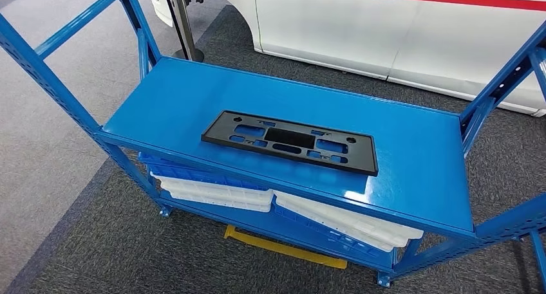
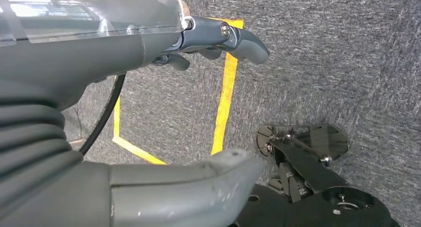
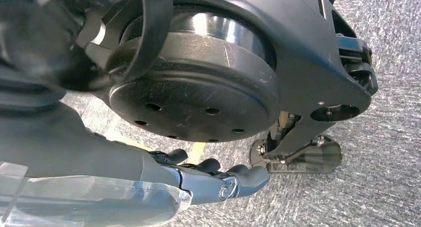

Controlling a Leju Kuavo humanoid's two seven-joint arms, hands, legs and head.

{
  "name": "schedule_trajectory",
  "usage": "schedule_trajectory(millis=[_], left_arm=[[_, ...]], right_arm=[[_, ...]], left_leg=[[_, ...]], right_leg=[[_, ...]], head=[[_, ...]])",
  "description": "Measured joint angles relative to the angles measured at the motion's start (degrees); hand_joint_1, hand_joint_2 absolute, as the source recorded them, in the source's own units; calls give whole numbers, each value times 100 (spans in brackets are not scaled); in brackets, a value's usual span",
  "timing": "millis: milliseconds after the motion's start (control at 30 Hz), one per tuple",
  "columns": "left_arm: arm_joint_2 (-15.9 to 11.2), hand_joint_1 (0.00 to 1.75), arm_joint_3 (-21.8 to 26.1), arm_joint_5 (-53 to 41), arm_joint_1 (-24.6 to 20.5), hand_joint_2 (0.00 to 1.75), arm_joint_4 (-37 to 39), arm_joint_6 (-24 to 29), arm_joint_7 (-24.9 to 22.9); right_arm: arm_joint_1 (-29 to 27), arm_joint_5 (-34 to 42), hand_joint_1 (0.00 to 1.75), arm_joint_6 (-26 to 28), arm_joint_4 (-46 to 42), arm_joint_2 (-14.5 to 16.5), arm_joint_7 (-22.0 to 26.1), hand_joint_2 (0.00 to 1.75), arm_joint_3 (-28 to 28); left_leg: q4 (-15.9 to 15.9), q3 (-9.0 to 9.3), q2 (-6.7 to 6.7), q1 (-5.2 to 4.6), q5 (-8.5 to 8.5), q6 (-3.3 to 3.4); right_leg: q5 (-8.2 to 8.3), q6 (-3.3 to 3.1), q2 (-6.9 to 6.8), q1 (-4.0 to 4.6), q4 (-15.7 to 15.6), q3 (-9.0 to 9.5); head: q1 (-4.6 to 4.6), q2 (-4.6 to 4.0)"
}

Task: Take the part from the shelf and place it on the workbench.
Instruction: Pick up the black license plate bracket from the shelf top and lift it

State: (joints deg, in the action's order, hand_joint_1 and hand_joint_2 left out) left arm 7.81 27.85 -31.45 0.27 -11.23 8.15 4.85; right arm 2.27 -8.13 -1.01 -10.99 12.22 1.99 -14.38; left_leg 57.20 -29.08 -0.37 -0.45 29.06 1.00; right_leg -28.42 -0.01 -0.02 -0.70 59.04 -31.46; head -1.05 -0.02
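Lying flat on blue shelf [image 1: 412, 152] — black part [image 1: 290, 141]; left hand [image 2: 164, 113], right hand [image 3: 164, 182] spread, empty

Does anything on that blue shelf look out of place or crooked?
Nothing stands out. The black part lies flat on the top shelf, intact and unspilled; white trays sit stacked below.

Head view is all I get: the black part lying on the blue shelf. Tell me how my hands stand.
Observer: The left hand hangs over grey carpet, thumb and fingers apart, holding nothing.
Operator: Now the right one.
Observer: The right hand hangs low over the carpet too, fingers stretched out, nothing in them.
Operator: Describe the floor under the left hand.
Observer: Yellow tape lines run across the carpet there.
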Motion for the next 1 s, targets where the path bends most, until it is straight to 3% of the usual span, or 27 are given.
schedule_trajectory(millis=[433, 700, 833, 900, 1000], left_arm=[[15, 0, 3, 1, 1, 0, 20, 13, 50], [16, 0, 21, 18, 1, 0, 23, -17, 87], [15, 0, 86, 91, 12, 0, 24, -38, 226], [16, 0, 128, 112, 23, 0, 24, -37, 284], [16, 0, 146, 121, 37, 0, 24, -19, 309]], right_arm=[[1, 7, 0, 16, 9, 4, 77, 0, -2], [2, 258, 0, -221, 13, 2, 742, 0, -97], [-48, 555, 0, -720, 15, -346, 1318, 0, -325], [-89, 611, 0, -901, 23, -617, 1373, 0, -423], [-133, 621, 0, -757, 41, -864, 1259, 0, -526]], left_leg=[[0, 0, 0, 0, 0, 0], [0, -1, 0, 0, 1, -1], [0, 2, 0, -11, 3, 2], [1, 1, 0, -12, 5, 4], [1, -1, 1, -12, 6, 6]], right_leg=[[0, 0, 0, -1, 0, 0], [0, 0, 0, -1, 0, 0], [0, 0, 0, -7, -2, 0], [0, 1, 0, -11, -3, 0], [1, 3, 1, -12, -5, 1]], head=[[0, 0], [0, 0], [0, 0], [-1, 0], [1, 0]])
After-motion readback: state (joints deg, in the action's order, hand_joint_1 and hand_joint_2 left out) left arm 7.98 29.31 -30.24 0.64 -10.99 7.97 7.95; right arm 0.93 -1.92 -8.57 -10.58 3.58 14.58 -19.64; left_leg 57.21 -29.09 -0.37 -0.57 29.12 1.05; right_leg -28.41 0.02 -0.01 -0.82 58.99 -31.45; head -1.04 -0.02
